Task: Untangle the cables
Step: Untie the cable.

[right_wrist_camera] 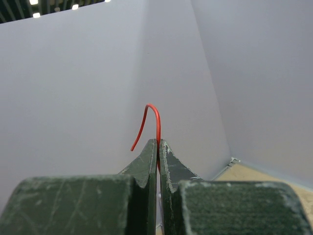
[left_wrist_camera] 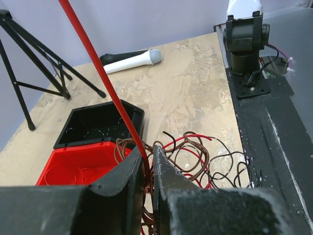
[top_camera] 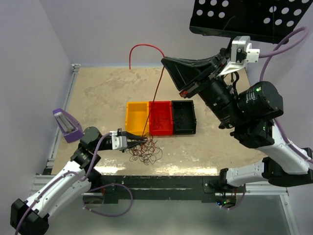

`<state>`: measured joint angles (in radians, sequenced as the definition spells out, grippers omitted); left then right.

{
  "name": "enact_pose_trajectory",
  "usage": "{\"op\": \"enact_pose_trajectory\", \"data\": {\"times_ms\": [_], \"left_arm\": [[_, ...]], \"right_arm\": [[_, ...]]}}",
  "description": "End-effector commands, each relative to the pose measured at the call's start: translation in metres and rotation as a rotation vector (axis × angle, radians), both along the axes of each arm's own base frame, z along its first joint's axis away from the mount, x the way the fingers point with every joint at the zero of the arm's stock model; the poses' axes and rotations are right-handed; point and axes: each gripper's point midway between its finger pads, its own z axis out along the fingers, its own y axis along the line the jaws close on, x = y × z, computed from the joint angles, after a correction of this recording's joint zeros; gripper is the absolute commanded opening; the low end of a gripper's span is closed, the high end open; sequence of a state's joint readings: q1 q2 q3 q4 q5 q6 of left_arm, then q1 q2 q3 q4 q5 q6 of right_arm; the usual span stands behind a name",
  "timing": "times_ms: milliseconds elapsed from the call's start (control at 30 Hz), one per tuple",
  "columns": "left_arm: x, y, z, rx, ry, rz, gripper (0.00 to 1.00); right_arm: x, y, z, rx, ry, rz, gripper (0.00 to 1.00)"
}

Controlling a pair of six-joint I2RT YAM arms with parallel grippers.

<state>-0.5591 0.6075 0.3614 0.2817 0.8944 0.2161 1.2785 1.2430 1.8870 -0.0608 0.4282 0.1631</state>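
Pale walls enclose a mottled tan surface (top_camera: pixel 98 98), where the cables (top_camera: pixel 145 152) lie snarled just before a red bin (top_camera: pixel 161 132). One red strand (top_camera: pixel 156 90) is pinched low by the left hand (top_camera: pixel 143 140) and high by the right hand (top_camera: pixel 164 61), both closed on it. Its lower end is lost in the snarl, where single dark wires cannot be told apart.

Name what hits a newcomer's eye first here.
A red wire runs in one long line from the raised right gripper down to the left gripper, both pinching it. At its foot, the snarl of cables sits just in front of a row of bins, yellow, red and black.
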Motion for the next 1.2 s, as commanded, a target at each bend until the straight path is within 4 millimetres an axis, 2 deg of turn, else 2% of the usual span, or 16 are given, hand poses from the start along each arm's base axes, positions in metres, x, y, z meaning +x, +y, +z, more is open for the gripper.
{"op": "enact_pose_trajectory", "data": {"times_ms": [0,33,100,200,267,433,533,600,700,867,967,1033,1167], "left_arm": [[-0.008,0.001,-0.03,0.072,0.058,-0.034,0.15],[-0.008,0.001,-0.028,0.07,0.059,-0.034,0.13],[-0.007,0.001,-0.02,0.057,0.059,-0.024,0.1],[-0.005,0.001,-0.006,0.034,0.055,-0.01,0.08],[-0.005,0.0,0.006,0.014,0.052,-0.01,0.07],[-0.005,-0.001,0.029,-0.03,0.031,-0.012,0.04],[-0.004,0.0,0.037,-0.04,0.015,-0.007,0.01],[-0.004,0.0,0.039,-0.036,0.011,-0.006,0.01],[-0.004,0.0,0.035,-0.017,0.007,-0.009,0.0],[-0.004,0.0,0.034,-0.011,0.009,-0.011,0.0],[-0.004,0.0,0.036,-0.015,0.005,-0.009,0.01],[-0.003,0.0,0.037,-0.017,0.004,-0.006,0.01],[-0.004,0.001,0.038,-0.02,0.009,-0.005,0.01]], "right_arm": [[-0.021,-0.073,0.073,0.266,-0.095,-0.018,0.0],[-0.017,-0.069,0.066,0.249,-0.076,-0.025,0.0],[-0.007,-0.05,0.039,0.178,-0.015,-0.038,0.0],[0.006,-0.014,-0.023,0.056,0.106,-0.028,0.0],[0.009,0.001,-0.061,0.003,0.171,-0.01,0.0],[0.009,0.029,-0.149,-0.122,0.303,0.04,0.0],[0.003,0.043,-0.194,-0.212,0.361,0.082,0.0],[0.0,0.045,-0.22,-0.277,0.39,0.096,0.0],[-0.013,0.047,-0.243,-0.348,0.391,0.161,0.05],[-0.036,0.055,-0.26,-0.425,0.359,0.293,0.16],[-0.049,0.067,-0.274,-0.478,0.358,0.376,0.23],[-0.053,0.075,-0.287,-0.508,0.368,0.409,0.27],[-0.047,0.082,-0.317,-0.57,0.416,0.384,0.32]]}}
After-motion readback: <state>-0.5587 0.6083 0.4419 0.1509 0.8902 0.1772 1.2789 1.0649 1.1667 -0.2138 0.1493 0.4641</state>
